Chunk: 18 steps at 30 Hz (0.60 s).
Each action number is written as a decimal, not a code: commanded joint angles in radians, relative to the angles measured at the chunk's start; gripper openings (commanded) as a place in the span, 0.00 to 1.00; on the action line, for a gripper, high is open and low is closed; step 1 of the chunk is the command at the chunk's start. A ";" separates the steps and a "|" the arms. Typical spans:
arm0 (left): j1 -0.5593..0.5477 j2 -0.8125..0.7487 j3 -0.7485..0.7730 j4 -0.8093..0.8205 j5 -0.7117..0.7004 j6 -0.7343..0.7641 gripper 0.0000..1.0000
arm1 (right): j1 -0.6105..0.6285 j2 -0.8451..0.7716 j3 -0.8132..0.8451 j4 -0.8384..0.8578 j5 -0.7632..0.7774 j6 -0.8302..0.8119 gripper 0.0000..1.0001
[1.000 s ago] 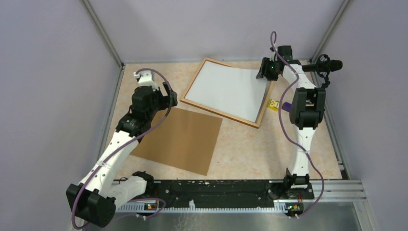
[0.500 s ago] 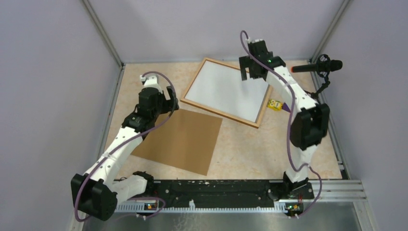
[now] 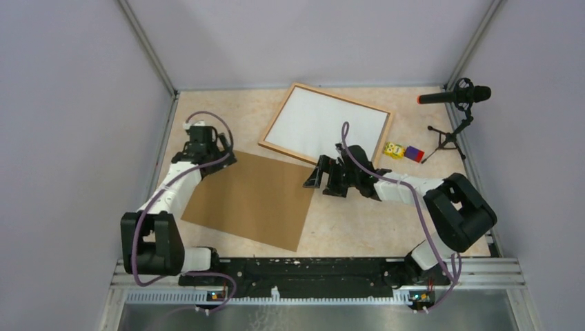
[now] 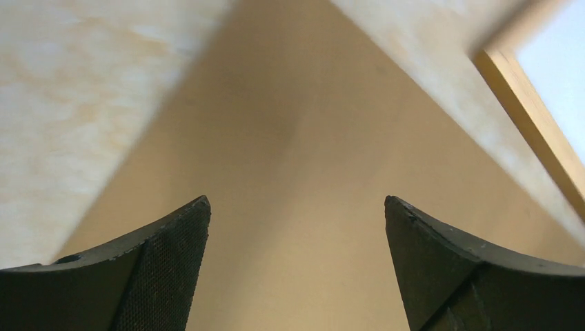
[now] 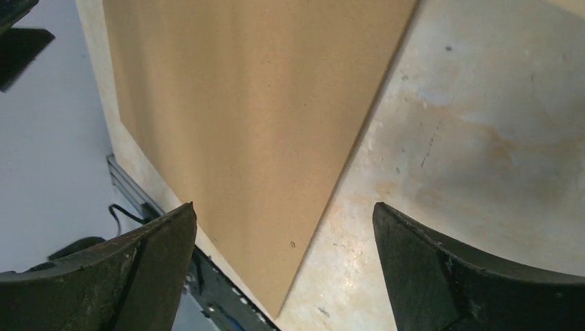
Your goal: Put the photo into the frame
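Note:
The frame (image 3: 279,149), light orange-brown wood, lies flat at the far centre of the table. The photo (image 3: 324,126) lies inside it with its white back up; its printed side is hidden. The frame's corner (image 4: 530,103) and the white sheet (image 4: 560,61) show at the upper right of the left wrist view. My left gripper (image 3: 222,156) (image 4: 296,200) is open and empty, low over the far left corner of the brown backing board (image 3: 255,200). My right gripper (image 3: 314,181) (image 5: 283,205) is open and empty, low over the board's (image 5: 241,103) right edge, near the frame's near side.
A small yellow toy (image 3: 393,149) and a blue and red block (image 3: 412,154) sit right of the frame. A microphone on a tripod (image 3: 455,94) stands at the far right. The black rail (image 3: 310,269) runs along the near edge. Walls close in the left, back and right.
My right arm has swung from the frame's far right corner down to the board's right edge, leaving the white sheet flat in the frame. My left gripper has shifted left to the board's far corner.

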<state>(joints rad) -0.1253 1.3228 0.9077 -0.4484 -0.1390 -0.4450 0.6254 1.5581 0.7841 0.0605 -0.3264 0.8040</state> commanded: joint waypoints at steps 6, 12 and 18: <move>0.278 0.130 0.096 0.089 0.045 -0.123 0.98 | -0.003 -0.046 -0.080 0.275 0.033 0.184 0.96; 0.322 0.238 0.160 0.229 0.114 -0.105 0.98 | -0.004 0.000 -0.090 0.317 0.036 0.193 0.95; 0.345 0.422 0.286 0.259 0.237 -0.052 0.98 | -0.004 0.040 -0.079 0.290 0.090 0.210 0.95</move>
<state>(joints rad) 0.2031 1.6497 1.0988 -0.2539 -0.0170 -0.5423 0.6254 1.5692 0.6949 0.3336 -0.2897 0.9974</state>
